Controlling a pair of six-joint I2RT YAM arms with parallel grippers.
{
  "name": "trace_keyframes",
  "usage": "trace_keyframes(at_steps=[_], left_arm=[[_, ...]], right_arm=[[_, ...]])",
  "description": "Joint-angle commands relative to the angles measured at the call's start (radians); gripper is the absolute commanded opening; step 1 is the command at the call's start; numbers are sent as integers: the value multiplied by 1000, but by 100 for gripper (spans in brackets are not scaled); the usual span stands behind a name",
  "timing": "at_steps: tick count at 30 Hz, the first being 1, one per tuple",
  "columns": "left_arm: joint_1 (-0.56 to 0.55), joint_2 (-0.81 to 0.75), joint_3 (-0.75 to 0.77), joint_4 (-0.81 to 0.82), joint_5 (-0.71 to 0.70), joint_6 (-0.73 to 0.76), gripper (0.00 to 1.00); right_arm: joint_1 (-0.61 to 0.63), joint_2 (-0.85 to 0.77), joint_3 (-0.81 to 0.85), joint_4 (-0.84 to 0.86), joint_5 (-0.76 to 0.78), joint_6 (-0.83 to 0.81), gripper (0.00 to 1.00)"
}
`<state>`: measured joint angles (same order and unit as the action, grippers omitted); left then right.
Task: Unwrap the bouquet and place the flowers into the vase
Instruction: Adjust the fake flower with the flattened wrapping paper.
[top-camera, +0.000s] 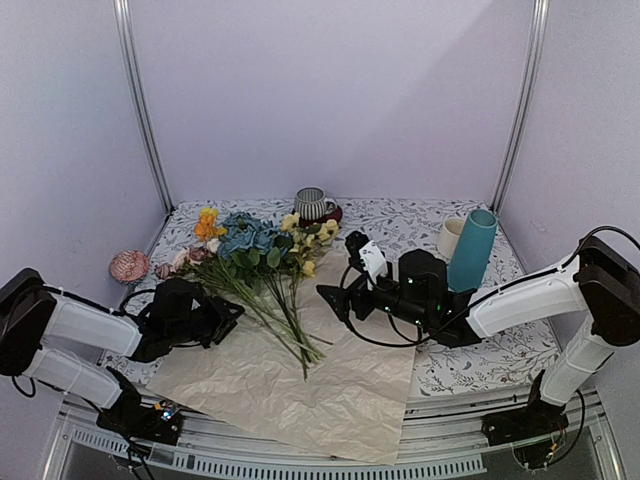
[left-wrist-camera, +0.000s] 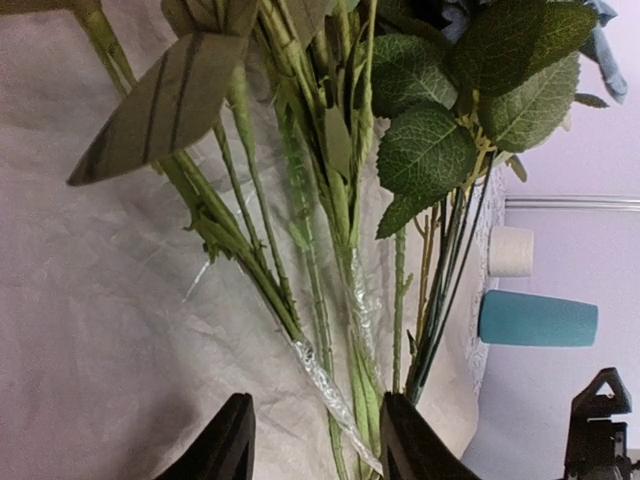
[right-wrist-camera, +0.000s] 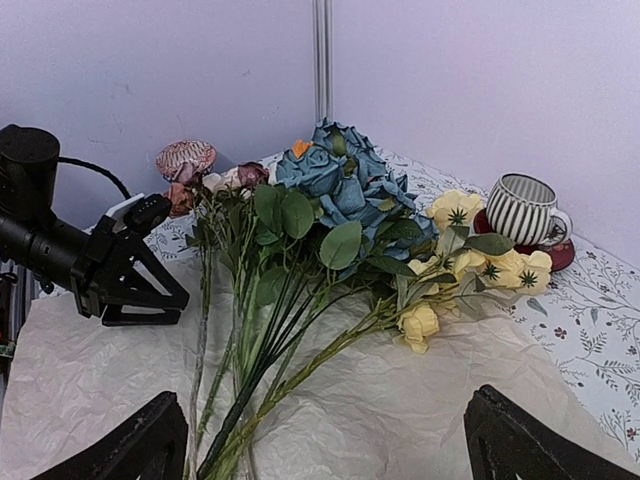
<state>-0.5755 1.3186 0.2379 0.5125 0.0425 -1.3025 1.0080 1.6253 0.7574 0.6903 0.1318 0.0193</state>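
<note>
The bouquet lies unwrapped: its crinkled peach paper (top-camera: 340, 390) is spread flat with the flowers (top-camera: 262, 255) lying loose on it, blooms toward the back, stems toward the front. My left gripper (top-camera: 218, 315) sits low at the stems' left side. In the left wrist view its fingers stand apart with nothing between them, facing a few green stems (left-wrist-camera: 330, 330) bound with clear tape, which lie just beyond the fingertips; the left gripper (left-wrist-camera: 315, 445) is open. My right gripper (right-wrist-camera: 325, 440) hovers wide open over the paper, facing the stems, holding nothing. The teal vase (top-camera: 472, 250) stands upright at the back right.
A cream mug (top-camera: 450, 238) stands just left of the vase. A striped grey cup (top-camera: 312, 203) on a red saucer is at the back centre. A pink ridged object (top-camera: 129, 266) lies at the table's left edge. Side walls close in the patterned tabletop.
</note>
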Motion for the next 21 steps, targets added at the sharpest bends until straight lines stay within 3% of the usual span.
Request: trace_keyframes(at_steps=[1,7,13,21], left_arm=[[-1,16,-9,27,-6,-9,45],[-1,30,-8,29,-16,-26,44],[-1,48,-4,30,-23,-41,43],[1,74,13,48,-42,-43,35]], right_arm=[[4,19,-11,44,32,4,99],[4,29,-10,51,10,3,99],[3,9,-35,89,116,27,99],[2,11,-39,95,94,14,99]])
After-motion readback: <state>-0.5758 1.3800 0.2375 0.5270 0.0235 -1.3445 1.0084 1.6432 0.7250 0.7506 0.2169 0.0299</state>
